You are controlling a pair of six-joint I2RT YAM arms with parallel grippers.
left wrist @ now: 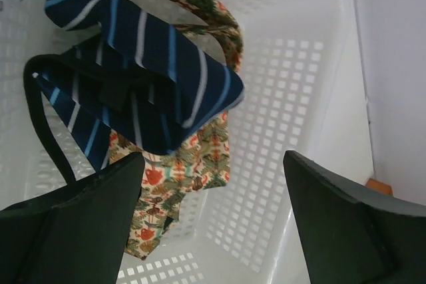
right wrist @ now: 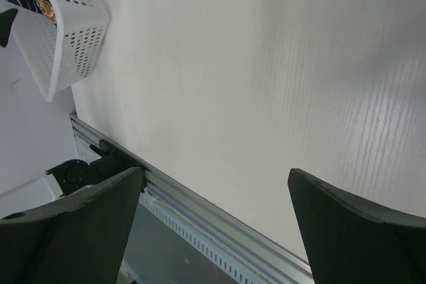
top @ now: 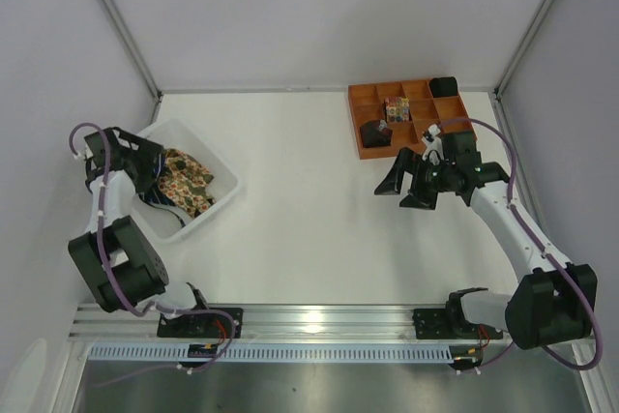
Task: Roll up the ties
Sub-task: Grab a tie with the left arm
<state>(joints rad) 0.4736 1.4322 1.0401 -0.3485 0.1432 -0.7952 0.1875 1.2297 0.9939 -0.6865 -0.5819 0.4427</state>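
Two ties lie heaped in the white perforated basket (top: 221, 202) at the left. The navy tie (left wrist: 143, 78) with pale-blue stripes is folded on top of the tan floral tie (left wrist: 180, 167); the floral tie (top: 186, 181) shows from above too. My left gripper (left wrist: 213, 221) hovers open over the basket, a little above the ties, with nothing between its fingers. My right gripper (top: 404, 191) hangs open over the bare table on the right, just in front of the orange tray. Its view, the right gripper (right wrist: 214, 227), shows table, the front rail and a corner of the basket.
The orange tray (top: 360, 132) with square compartments stands at the back right and holds a few rolled items, one patterned (top: 396, 108) and dark ones (top: 375, 132). A metal rail (top: 319, 316) runs along the near edge. White walls close in the sides.
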